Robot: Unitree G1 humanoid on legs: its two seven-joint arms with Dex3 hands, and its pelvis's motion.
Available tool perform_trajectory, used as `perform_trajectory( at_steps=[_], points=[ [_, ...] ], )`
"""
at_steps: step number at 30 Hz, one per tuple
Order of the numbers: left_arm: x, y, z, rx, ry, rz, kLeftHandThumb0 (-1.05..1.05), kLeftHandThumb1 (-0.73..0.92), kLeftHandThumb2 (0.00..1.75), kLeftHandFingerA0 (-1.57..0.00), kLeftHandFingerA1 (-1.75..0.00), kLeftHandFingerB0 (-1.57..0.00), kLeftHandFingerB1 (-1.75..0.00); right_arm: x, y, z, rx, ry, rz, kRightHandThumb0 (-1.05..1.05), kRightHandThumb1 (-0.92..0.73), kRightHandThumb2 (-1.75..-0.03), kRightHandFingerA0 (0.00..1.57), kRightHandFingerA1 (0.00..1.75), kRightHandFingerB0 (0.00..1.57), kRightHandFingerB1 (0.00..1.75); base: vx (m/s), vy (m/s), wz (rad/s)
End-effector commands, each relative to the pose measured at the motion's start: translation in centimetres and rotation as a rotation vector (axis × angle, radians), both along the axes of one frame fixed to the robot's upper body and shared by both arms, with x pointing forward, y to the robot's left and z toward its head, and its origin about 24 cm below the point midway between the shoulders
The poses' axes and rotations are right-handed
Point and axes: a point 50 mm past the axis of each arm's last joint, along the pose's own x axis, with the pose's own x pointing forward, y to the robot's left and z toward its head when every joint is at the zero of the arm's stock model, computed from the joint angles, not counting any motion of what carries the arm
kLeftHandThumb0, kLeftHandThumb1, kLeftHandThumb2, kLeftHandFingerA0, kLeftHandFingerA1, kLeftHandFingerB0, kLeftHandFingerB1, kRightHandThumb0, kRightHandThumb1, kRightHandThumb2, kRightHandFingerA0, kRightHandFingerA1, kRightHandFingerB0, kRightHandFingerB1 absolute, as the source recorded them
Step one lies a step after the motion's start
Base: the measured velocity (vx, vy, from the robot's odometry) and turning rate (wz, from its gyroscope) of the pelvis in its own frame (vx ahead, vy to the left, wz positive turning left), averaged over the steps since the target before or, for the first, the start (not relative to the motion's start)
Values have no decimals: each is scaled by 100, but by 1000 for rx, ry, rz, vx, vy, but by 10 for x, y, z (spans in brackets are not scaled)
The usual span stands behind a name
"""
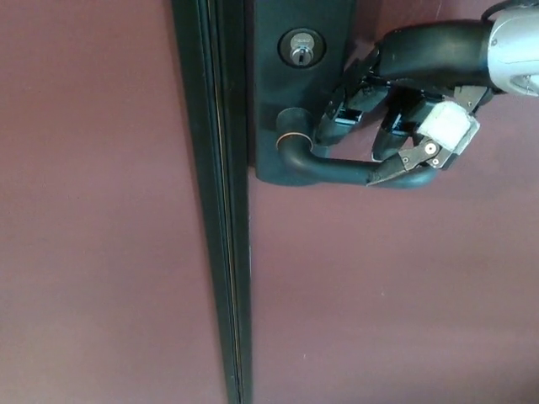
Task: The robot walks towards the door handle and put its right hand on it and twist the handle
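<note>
- Dark metal lever door handle (354,170) sits on a dark backplate (305,93) at the top of my view, just right of the black door edge strip (221,202). A keyhole cylinder (301,48) is above the pivot.
- The lever runs rightward from a round hub with a thin brass-coloured ring (292,136); its free end curls back toward the door.
- Right hand (404,109) comes in from the top right corner. Its fingers (349,105) drape over the lever from above, and the thumb tip (396,168) rests on the lever near the free end. It looks like a loose wrap, not a full clench; I can't confirm contact on the underside.
- Left hand is not visible.
- Handling, my read: rigid, smooth and probably sprung, so it will resist and return. Nothing fragile. The painted metal is likely slick against hard fingertips.
- Best hold is out near the free end, where leverage is greatest. Press down rather than squeeze. The curled tip should stop the hand sliding off.
- Risk: fingers sitting close to the hub give little torque and may slip along the bar.
- Surface: maroon door panel (379,295), flat and matte, with the same colour on the left of the strip (93,210). There is nothing else on it.
- Clearance: open space below the lever for a downward swing. The backplate and cylinder are close above the fingers.
</note>
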Motion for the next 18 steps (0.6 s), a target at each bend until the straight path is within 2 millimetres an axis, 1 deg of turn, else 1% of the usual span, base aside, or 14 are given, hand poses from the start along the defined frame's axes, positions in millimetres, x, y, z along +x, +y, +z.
perform_trajectory(
  at_steps=[1, 2, 3, 4, 7, 8, 9, 15, 16, 18],
  points=[
    [-5, -1, -1, -5, 14, -4, -15, 38, 66, -70, -86, -56, -69, 2, -2, -8, -52, 23, -14, -63, -46, -76, 52, 53, 38, 45, 0, 0, 0],
    [-5, -1, -1, -5, 14, -4, -15, 38, 66, -70, -86, -56, -69, 2, -2, -8, -52, 23, -14, -63, -46, -76, 52, 53, 38, 45, 0, 0, 0],
    [-5, 0, -1, -2, 16, -9, -15, 38, 66, -70, -85, -56, -69, 3, 0, -13, -61, 36, -19, -58, -54, -57, 58, 44, 43, 36, 0, 0, 0],
    [-6, -1, -2, 0, 23, -17, -15, 38, 66, -70, -85, -56, -69, 4, 3, -22, -79, 58, -25, -62, -45, -77, 51, 53, 37, 45, 0, 0, 0],
    [-8, -1, -2, -1, 27, -16, -15, 38, 66, -70, -85, -56, -69, 4, 4, -25, -86, 62, -24, -62, -45, -77, 51, 53, 37, 45, 0, 0, 0],
    [-9, -1, -2, -5, 26, -16, -15, 38, 66, -70, -86, -56, -69, 4, 6, -28, -95, 62, -19, -62, -45, -77, 55, 55, 39, 46, 0, 0, 0],
    [-10, -1, -2, -10, 24, -17, -15, 38, 66, -70, -86, -56, -69, 4, 8, -34, -106, 62, -11, -62, -45, -77, 55, 55, 39, 46, 0, 0, 0],
    [-11, -1, -2, -12, 15, -10, -15, 38, 66, -70, -86, -56, -69, 6, 9, -40, -101, 79, -23, -61, -45, -77, 57, 56, 38, 46, 0, 0, 0],
    [-12, -1, -2, -11, 17, -12, -15, 38, 66, -69, -85, -56, -69, 7, 9, -45, -114, 87, -20, -61, -45, -78, 58, 57, 39, 46, 0, 0, 0],
    [-12, -1, -2, -9, 18, -10, -15, 38, 66, -69, -85, -56, -69, 8, 9, -48, -117, 94, -21, -61, -45, -78, 58, 57, 39, 46, 0, 0, 0]
  ],
)
